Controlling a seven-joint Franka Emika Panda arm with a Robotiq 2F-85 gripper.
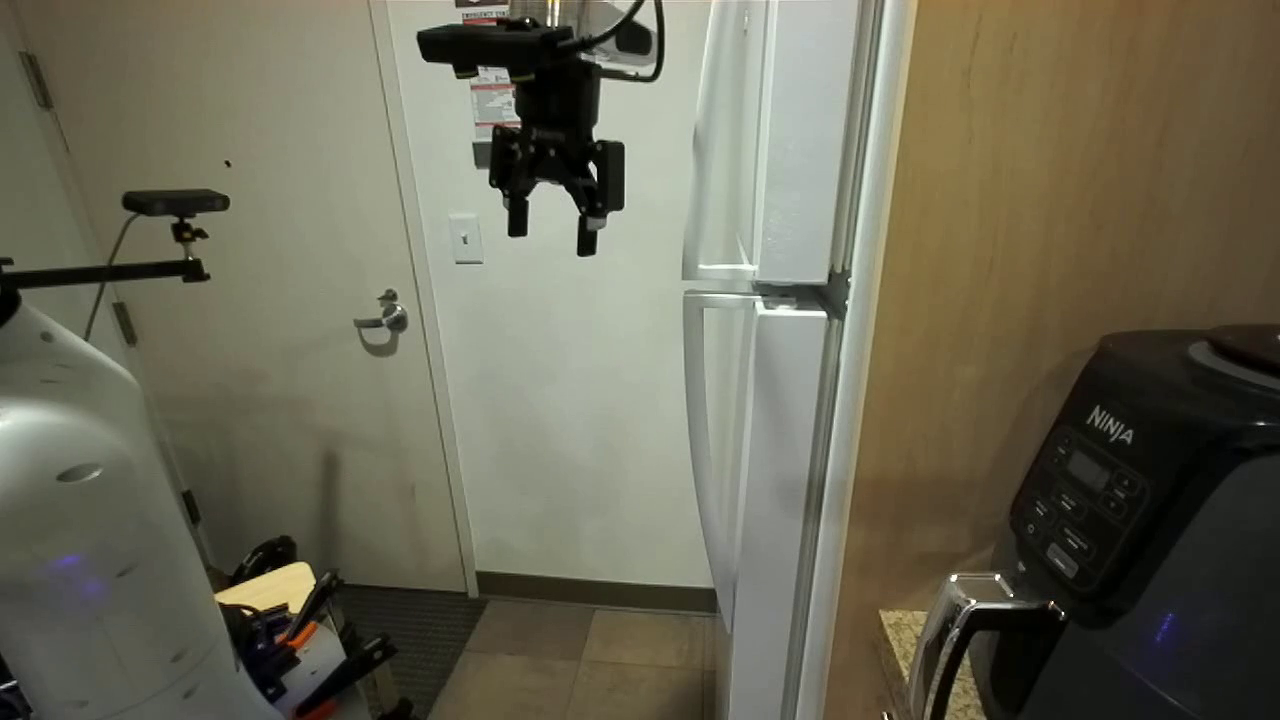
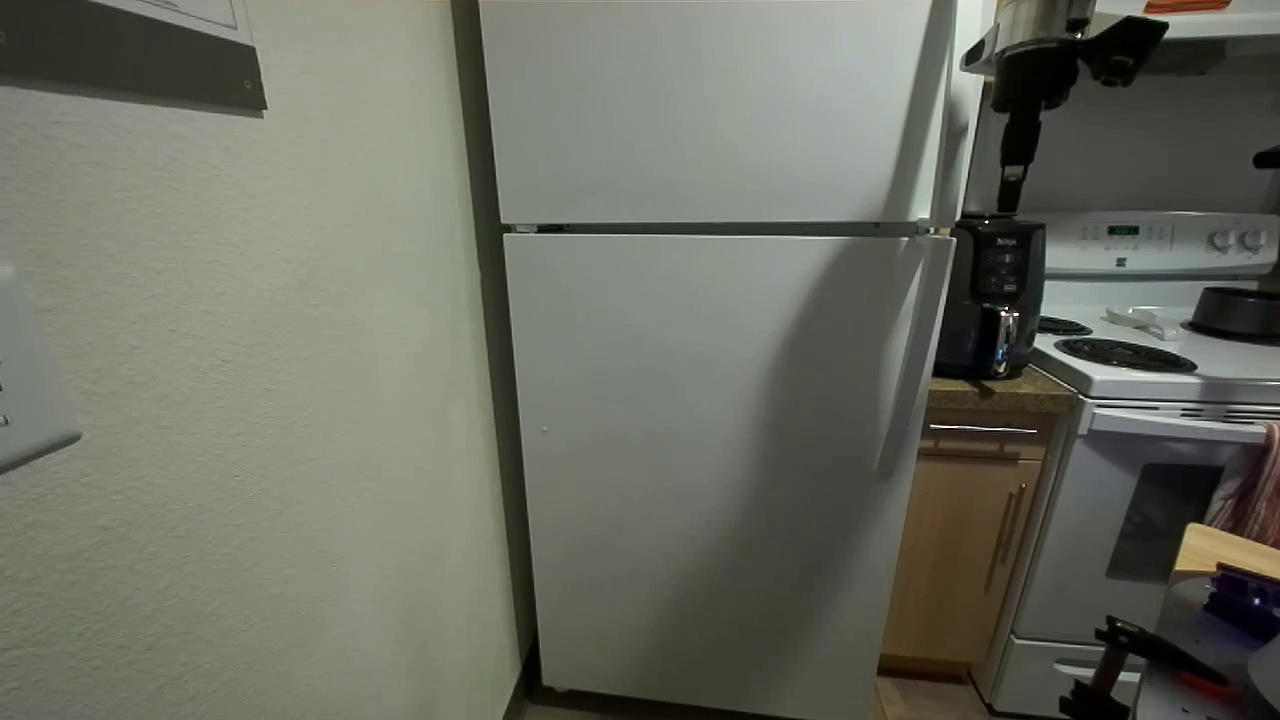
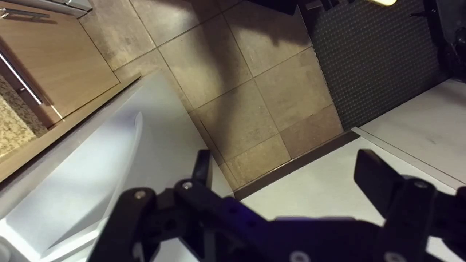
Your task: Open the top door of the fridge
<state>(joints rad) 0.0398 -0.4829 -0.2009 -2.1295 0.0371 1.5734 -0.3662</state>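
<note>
The white fridge (image 1: 785, 500) stands right of my gripper in an exterior view. Its top door (image 1: 805, 150) appears shut, with a handle along its front edge, and the same top door (image 2: 700, 110) shows its flat front in an exterior view. The longer lower door (image 2: 690, 430) is also shut. My gripper (image 1: 552, 235) points down in the air, apart from the fridge and out in front of the handle side. It also shows in an exterior view (image 2: 1011, 195). In the wrist view my gripper (image 3: 282, 156) is open, with nothing between its fingers.
A black air fryer (image 1: 1130, 520) stands on a counter beside the fridge's wooden side panel (image 1: 1040, 200). A white stove (image 2: 1140, 370) is beyond it. A white wall (image 1: 590, 420) and a room door (image 1: 260, 400) with a lever handle stand behind. A camera (image 1: 176, 203) sticks out on a bar.
</note>
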